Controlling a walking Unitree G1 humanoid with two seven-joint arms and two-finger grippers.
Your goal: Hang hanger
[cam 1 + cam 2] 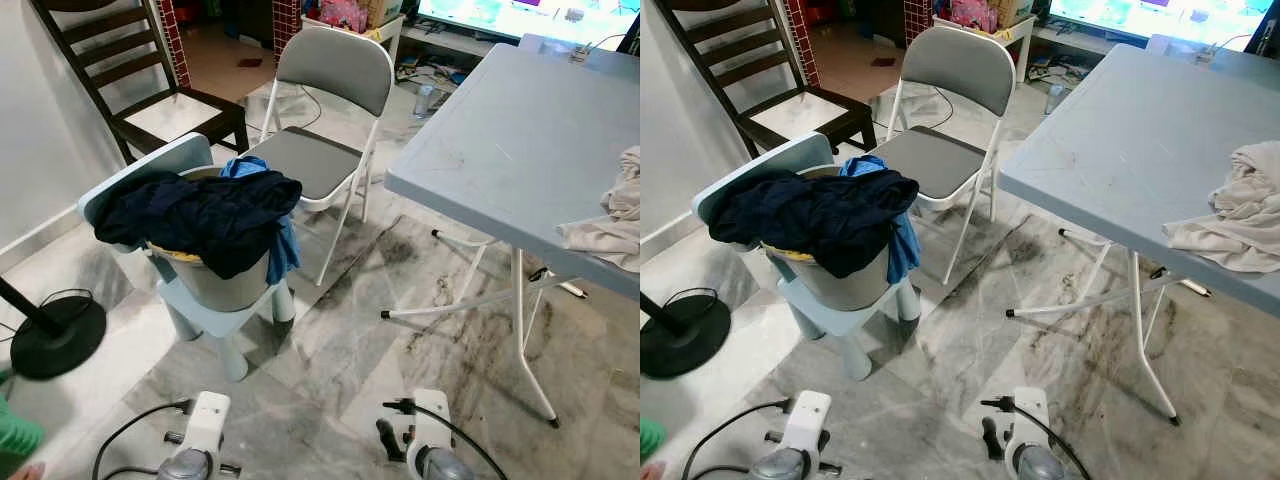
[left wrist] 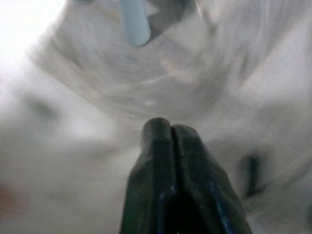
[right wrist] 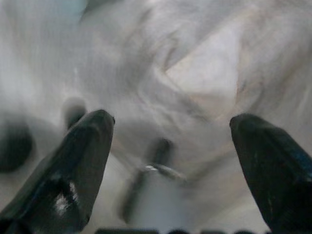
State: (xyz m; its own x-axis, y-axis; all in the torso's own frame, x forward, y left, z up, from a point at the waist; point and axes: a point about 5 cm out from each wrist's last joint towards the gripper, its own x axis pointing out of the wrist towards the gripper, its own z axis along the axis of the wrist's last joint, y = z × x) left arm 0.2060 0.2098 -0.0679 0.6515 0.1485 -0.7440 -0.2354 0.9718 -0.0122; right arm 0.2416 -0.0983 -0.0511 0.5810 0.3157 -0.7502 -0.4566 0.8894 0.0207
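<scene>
Grey bucket (image 1: 215,285) heaped with dark clothes (image 1: 205,215); left end effector (image 2: 163,127) pressed together, right end effector (image 3: 170,131) spread

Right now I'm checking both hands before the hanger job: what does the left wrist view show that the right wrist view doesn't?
Left wrist view: the left gripper with its two black fingers pressed together, nothing between them, and a pale blue leg of the small chair beyond.

Right wrist view: the right gripper with fingers spread wide apart, empty, above a blurred dark rod-like shape I cannot identify.

Both: blurred grey marble floor beneath, and no hanger held.
</scene>
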